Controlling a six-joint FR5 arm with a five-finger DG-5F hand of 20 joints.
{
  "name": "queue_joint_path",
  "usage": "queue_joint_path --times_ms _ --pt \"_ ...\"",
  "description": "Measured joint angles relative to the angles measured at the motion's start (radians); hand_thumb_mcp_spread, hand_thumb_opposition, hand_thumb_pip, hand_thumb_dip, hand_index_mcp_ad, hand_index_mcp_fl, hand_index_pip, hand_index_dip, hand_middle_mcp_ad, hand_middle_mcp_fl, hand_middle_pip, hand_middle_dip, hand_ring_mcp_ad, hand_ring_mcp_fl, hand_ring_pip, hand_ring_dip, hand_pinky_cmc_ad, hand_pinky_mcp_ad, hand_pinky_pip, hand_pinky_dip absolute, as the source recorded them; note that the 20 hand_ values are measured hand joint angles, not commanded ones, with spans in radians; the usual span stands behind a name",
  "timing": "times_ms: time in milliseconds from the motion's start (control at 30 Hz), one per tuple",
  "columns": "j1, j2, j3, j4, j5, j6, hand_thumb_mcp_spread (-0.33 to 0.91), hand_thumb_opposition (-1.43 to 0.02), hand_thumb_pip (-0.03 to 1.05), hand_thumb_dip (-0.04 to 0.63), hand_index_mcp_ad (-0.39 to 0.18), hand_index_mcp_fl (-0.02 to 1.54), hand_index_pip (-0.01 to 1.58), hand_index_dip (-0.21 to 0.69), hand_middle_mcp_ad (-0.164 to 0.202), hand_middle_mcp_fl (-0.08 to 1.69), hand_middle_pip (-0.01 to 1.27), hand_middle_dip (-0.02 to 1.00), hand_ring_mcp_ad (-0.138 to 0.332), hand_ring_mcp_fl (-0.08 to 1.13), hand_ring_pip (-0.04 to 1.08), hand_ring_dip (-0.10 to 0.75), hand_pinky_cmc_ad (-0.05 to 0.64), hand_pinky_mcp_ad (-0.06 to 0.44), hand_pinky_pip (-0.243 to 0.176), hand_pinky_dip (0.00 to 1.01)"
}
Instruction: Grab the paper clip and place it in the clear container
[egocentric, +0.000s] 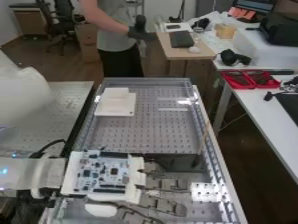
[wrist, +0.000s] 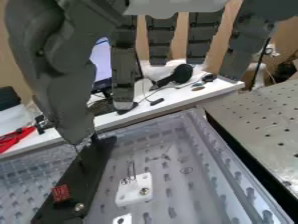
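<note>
Dark grey and loose, the hand (wrist: 163, 42) hangs above and beyond the small white block (wrist: 136, 196), fingers straight, nothing in their grasp, so it's released and ready. And there's what looks like the target: a thin, bright metal wire loop, most likely the paper clip (wrist: 134, 171), standing up at the edge of that white block. The long black bar (wrist: 81, 177) with its red square (wrist: 61, 193) lies just beside the block, and the thumb hangs over that bar, so that's the thing to watch!

The step in hand, as I judge it, is the approach and pinch. Best play here: bring the thumb clear of the bar first, then centre over the block, lining thumb and one finger up on opposite sides of the wire. Come in gently, close low enough for a firm bite, but keep the tips off the block. Thin wire like that could well slip, twist or spring away under a hard squeeze, and a clumsy nudge could shove the block along too. Once it's pinched, lift straight up off the block before any sideways travel.

As for the goal, the clear-walled plastic tray (wrist: 223, 160) around the block is one candidate for the clear container, but I can't tell for certain; that wants settling before the release.
</note>
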Motion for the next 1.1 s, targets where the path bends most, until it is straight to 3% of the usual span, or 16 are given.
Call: queue_joint_path --times_ms 233,533,1100 --pt "-0.016 -0.061 0.068 -0.035 -0.047 -0.03 0.33 -0.8 0.64 0.206 -0.138 0.17 1.14 -0.08 0.037 0.01 0.13 0.17 0.161 0.0 0.12 0.087 0.367 0.314 -0.105 0.5" --pt "-0.01 -0.105 0.11 -0.025 -0.07 -0.019 0.37 -0.8 0.64 0.206 -0.138 0.17 1.3 -0.024 0.037 0.01 0.12 0.17 0.157 0.0 0.12 0.087 0.365 0.304 -0.108 0.47" --pt "0.001 -0.132 0.119 0.041 -0.086 0.011 0.4 -0.82 0.62 0.22 -0.171 0.24 1.43 0.021 0.035 0.01 0.13 0.17 0.145 0.0 0.08 0.087 0.347 0.291 -0.108 0.36"
